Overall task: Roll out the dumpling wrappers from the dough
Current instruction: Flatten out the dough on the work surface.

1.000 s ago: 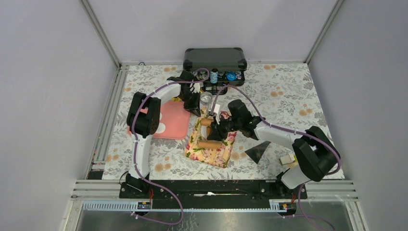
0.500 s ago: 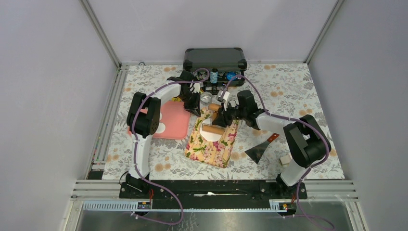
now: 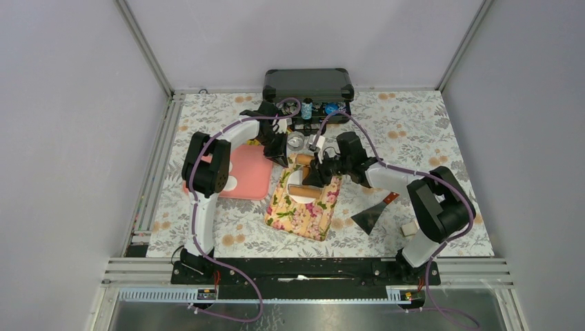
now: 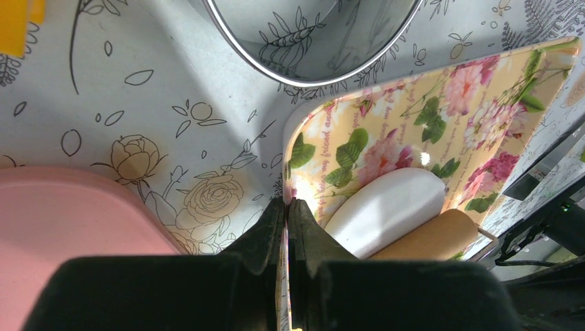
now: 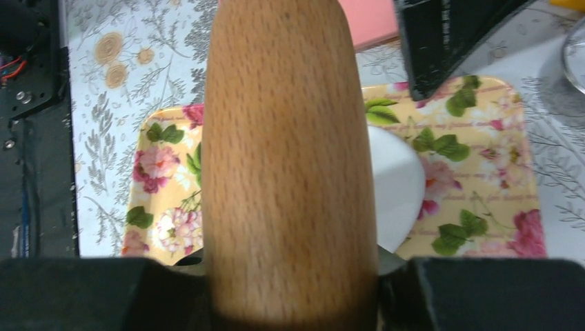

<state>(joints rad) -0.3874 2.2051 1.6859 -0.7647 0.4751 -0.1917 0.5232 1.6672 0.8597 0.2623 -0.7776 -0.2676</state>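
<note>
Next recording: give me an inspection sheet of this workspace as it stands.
Surface: floral cloth, lying flat.
Job's things: dough under the pin on the floral tray; white round shapes on the pink tray.
Clutter: tin, open case, scraper, block.
Grippers: left gripper shut on the floral tray's edge; right gripper shut on the pin.
Cables: purple cables along both arms; no snag seen.
Surroundings: grey walls; nothing else seen.
</note>
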